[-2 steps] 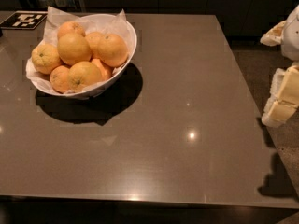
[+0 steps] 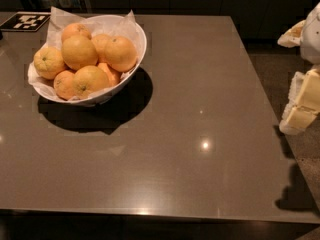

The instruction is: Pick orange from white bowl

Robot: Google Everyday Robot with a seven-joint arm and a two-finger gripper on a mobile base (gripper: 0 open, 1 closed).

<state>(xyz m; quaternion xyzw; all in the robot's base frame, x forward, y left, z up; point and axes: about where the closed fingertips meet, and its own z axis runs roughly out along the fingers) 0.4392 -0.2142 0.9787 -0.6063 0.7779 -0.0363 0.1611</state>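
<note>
The orange [image 2: 79, 51], big, smooth, yellow-orange, sits top-centre of the pile in the white bowl [image 2: 139, 36]. It's well apart from the gripper [image 2: 300, 106], off to the gripper's far left across nearly the whole table. It rests on the fruit beneath. A deeper-orange fruit [image 2: 120, 54] is just beside it on the gripper's side, & the paler bumpy orange [image 2: 48, 62] w/ a stem dimple is just beside it on the side away from the gripper. Approx seven fruits in all. A crinkled paper liner [image 2: 60, 16] pokes up past the rim, mostly on the side away from the gripper. The bowl stands on the grey-brown tabletop [image 2: 200, 134], toward the corner furthest from the gripper. A black-&-white marker card [image 2: 24, 21] lies just past the bowl, further off still.

The gripper hangs off the table's right edge, over the floor, w/ its pale cream parts only partly in frame. It is fully open. No fruit shows at it.

Change vs 0.7 s ago: basically none. Bowl, pile & orange lie as they did, & the gripper is in the same spot beside the table edge. My read: the reach hasn't begun, so approach, descent & grasp all remain. The orange's top spot should give clear access from above, but its round neighbours may roll if nudged.
</note>
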